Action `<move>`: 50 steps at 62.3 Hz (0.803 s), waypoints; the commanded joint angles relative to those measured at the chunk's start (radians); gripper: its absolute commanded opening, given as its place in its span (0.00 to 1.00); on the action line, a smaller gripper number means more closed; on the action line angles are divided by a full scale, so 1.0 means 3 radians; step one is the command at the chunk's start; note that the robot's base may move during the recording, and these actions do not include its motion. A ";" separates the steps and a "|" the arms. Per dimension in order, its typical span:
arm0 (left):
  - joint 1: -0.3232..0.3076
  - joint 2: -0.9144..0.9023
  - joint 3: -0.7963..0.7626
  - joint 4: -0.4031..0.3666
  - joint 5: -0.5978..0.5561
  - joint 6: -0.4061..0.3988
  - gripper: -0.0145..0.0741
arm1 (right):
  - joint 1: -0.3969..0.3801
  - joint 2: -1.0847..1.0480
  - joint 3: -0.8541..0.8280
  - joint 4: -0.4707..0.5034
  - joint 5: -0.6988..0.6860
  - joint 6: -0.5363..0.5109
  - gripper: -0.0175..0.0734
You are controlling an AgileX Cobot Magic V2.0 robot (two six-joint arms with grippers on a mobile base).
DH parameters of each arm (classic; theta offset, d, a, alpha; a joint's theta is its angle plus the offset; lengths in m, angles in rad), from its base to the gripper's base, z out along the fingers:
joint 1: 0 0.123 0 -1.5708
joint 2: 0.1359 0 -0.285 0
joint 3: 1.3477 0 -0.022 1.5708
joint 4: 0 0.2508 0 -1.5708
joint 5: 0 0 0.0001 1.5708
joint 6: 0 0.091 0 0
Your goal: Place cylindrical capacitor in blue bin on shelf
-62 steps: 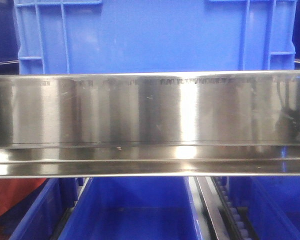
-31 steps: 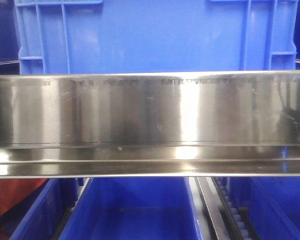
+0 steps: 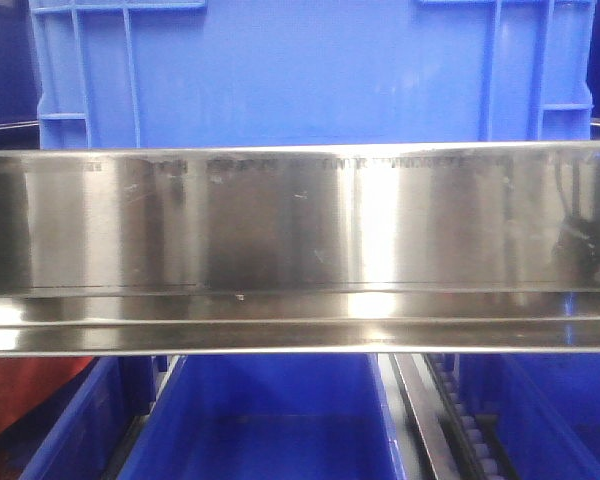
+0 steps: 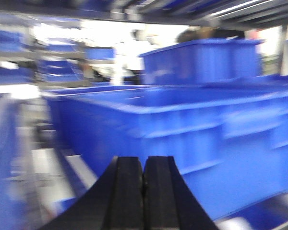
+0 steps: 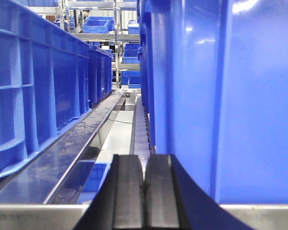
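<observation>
Left end effector (image 4: 143, 179) clenched, black fingers (image 4: 126, 191) pressed flat together with nothing visible between them. Just ahead of it, a long blue bin (image 4: 192, 139), smeared by motion blur; beyond that and higher, a second blue bin (image 4: 201, 62).

Right end effector (image 5: 143, 184) likewise closed tight, pads (image 5: 158, 191) meeting along a thin seam, empty as far as can be seen. Immediately to its right, a tall blue bin wall (image 5: 221, 96) filling that side. To its left, another blue bin (image 5: 33, 91) running away along a steel rail (image 5: 62, 158); between the two, a roller track (image 5: 140, 129) receding toward distant racks.

From the front view: broad brushed-metal front rail of the shelf (image 3: 300, 240) across the middle, a blue bin (image 3: 300, 70) resting above it, an open blue bin (image 3: 270, 420) on the tier below.

Cylindrical capacitor nowhere visible in any view; whereabouts cannot be told.
</observation>
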 commanded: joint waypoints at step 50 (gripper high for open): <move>0.1309 -0.0715 0.1117 0.0375 -0.0122 -0.0430 0.04 | -0.0008 -0.0009 0.0011 0.0008 -0.0063 -0.0012 0.01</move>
